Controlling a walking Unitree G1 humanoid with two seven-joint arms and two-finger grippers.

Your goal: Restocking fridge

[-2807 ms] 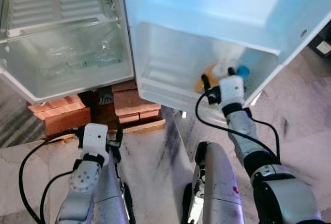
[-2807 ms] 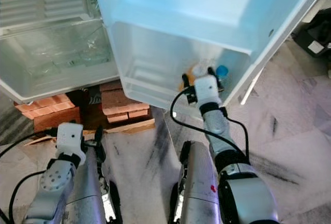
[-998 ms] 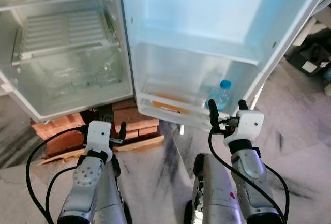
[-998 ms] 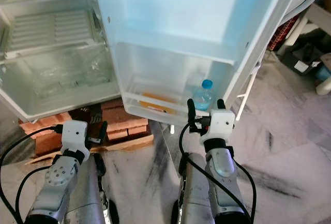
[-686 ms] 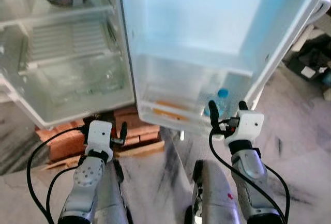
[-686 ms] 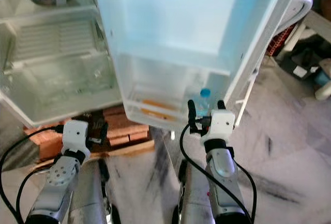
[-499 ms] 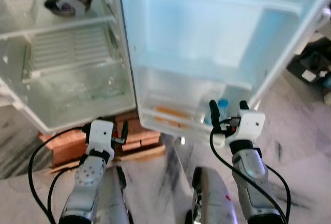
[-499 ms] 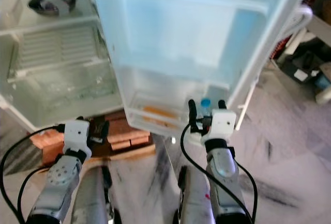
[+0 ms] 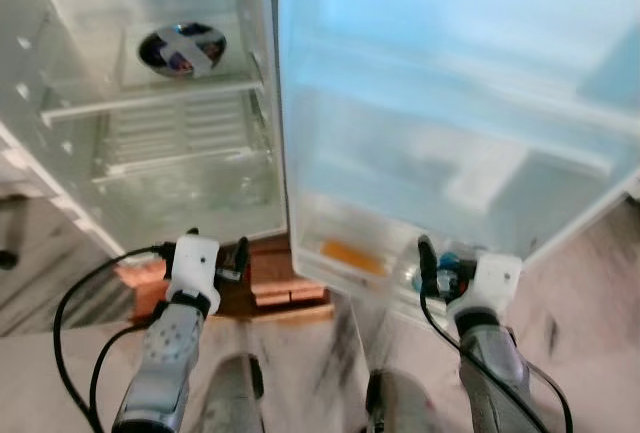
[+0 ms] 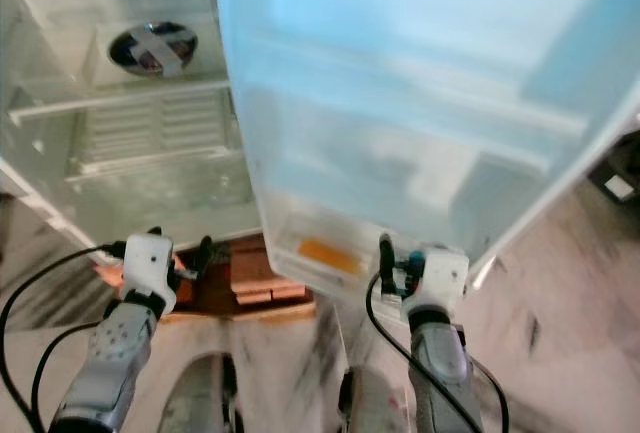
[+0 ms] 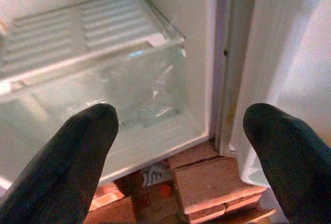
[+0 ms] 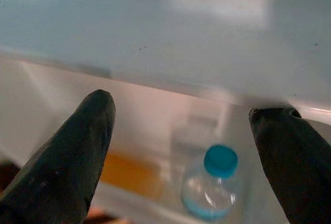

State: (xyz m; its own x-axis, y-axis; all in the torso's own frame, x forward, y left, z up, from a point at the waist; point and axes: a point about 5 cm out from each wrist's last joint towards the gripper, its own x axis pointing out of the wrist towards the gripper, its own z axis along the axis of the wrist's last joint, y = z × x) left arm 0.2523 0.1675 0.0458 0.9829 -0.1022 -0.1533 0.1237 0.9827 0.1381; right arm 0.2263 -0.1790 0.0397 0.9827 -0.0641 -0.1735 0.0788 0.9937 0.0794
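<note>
Clear plastic water bottle with a blue cap (image 12: pixel 213 189) stands upright in the lowest door bin of the open white fridge (image 9: pixel 420 133), at about five o'clock in the head view, just beside a flat orange packet (image 9: pixel 350 254). Right gripper (image 12: pixel 181 146) hovers before that bin, fingers spread wide, empty. Left gripper (image 11: pixel 181 146) at seven o'clock, fingers apart too, faces the clear crisper drawer (image 11: pixel 103 94). Up at eleven o'clock, a dark bowl (image 9: pixel 181 50) sits on a shelf. Red bricks (image 11: pixel 212 180) lie under the fridge.

Red bricks (image 11: pixel 209 185) on marble floor (image 10: pixel 560 283)
</note>
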